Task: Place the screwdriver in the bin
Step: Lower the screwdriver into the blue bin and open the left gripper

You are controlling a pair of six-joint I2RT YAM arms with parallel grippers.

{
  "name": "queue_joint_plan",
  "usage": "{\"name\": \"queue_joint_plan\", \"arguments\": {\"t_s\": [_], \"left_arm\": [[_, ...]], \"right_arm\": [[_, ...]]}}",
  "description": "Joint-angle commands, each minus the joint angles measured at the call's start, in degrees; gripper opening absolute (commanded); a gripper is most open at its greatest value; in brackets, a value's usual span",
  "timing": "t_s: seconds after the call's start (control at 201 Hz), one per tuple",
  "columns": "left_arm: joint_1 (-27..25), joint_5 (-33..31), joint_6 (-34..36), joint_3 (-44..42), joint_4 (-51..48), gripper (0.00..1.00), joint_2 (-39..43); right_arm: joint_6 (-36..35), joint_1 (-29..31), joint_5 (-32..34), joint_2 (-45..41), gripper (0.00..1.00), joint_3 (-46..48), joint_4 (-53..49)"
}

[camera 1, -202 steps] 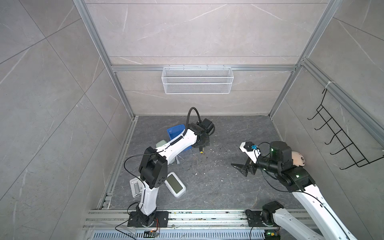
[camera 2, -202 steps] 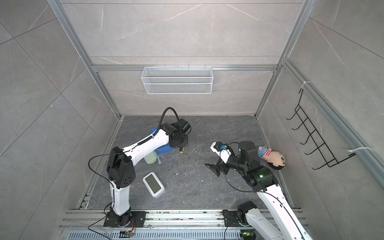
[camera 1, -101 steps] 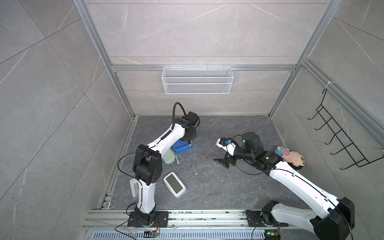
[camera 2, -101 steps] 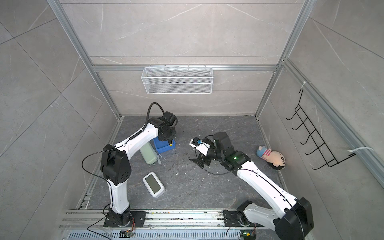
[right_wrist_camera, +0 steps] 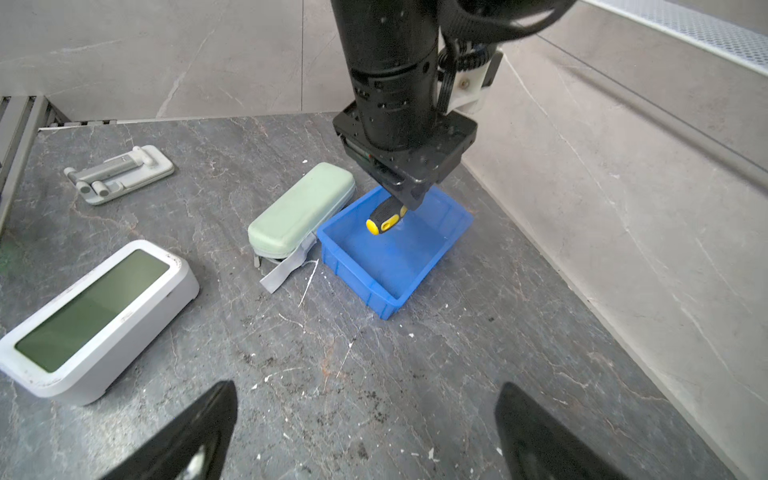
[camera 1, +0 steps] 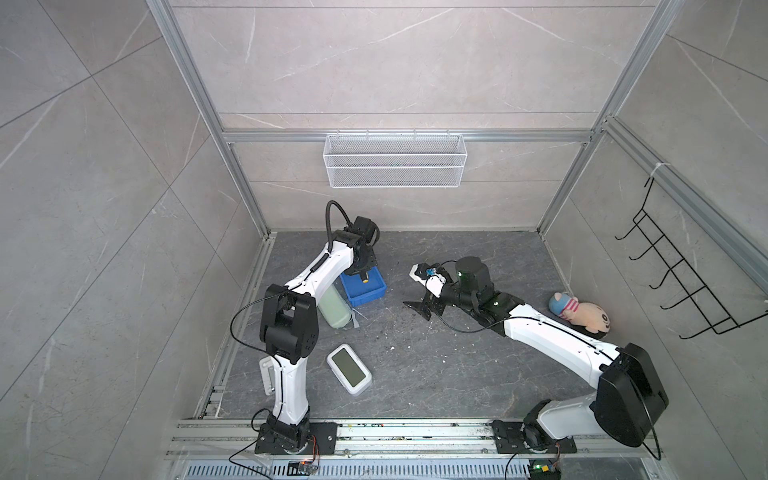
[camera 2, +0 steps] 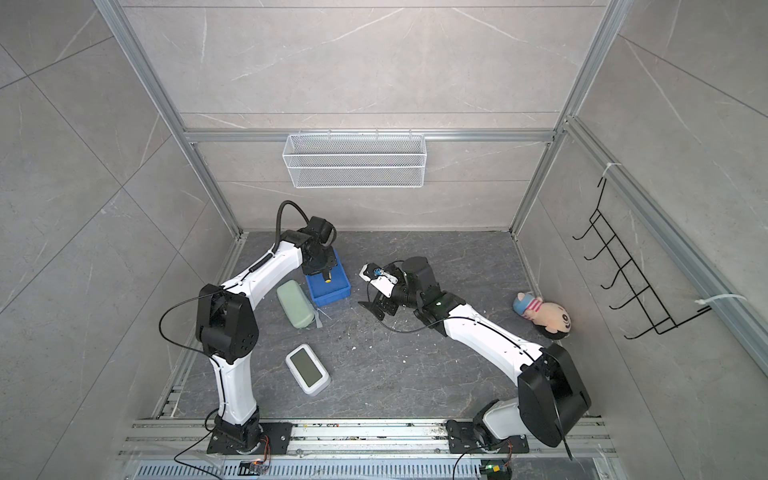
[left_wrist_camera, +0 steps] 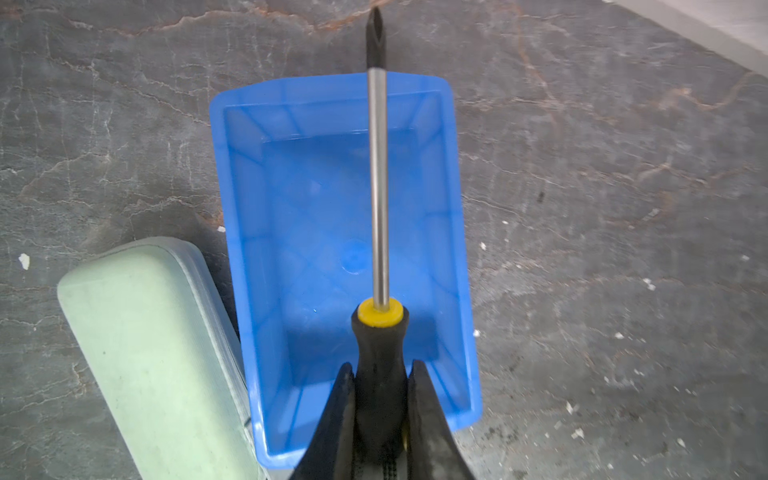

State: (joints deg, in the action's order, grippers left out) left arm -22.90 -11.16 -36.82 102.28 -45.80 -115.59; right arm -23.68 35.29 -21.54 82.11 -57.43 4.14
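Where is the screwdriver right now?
In both top views it's left of centre: the screwdriver hangs in the left pincer, over the blue bin next to the pale green case.

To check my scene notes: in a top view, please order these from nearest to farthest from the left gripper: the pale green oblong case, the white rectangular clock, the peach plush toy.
1. Pale green oblong case, close beside the left gripper.
2. White rectangular clock, lower in the view, on the left.
3. Peach plush toy, far off on the right side.
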Motion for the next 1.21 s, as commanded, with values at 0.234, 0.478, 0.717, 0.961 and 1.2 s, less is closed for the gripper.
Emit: {"name": "queue_joint_plan", "arguments": {"t_s": [0.234, 0.478, 0.717, 0.961, 1.2], "left_arm": [[1.7, 3.3, -2.3, 3.0, 1.0, 0.00, -5.5], [2.1, 5.2, -4.1, 2.2, 1.9, 0.00, -7.2], [2.5, 6.0, -4.8, 2.0, 2.4, 0.00, -8.8], [2.7, 6.2, -5.3, 2.0, 2.7, 0.18, -9.4], [2.6, 5.4, -4.6, 1.6, 2.6, 0.46, -7.5]], "right_arm": [[3.2, 1.2, 1.3, 0.6, 0.99, -0.3, 5.4], [3.1, 1.4, 1.6, 0.1, 0.99, 0.4, 4.9], [2.5, 1.5, 1.4, -0.8, 0.99, 0.3, 3.7], [2.1, 1.7, 1.5, -1.5, 0.99, 0.3, 2.5], [2.0, 1.9, 1.7, -2.2, 0.99, 0.4, 2.0]]}}
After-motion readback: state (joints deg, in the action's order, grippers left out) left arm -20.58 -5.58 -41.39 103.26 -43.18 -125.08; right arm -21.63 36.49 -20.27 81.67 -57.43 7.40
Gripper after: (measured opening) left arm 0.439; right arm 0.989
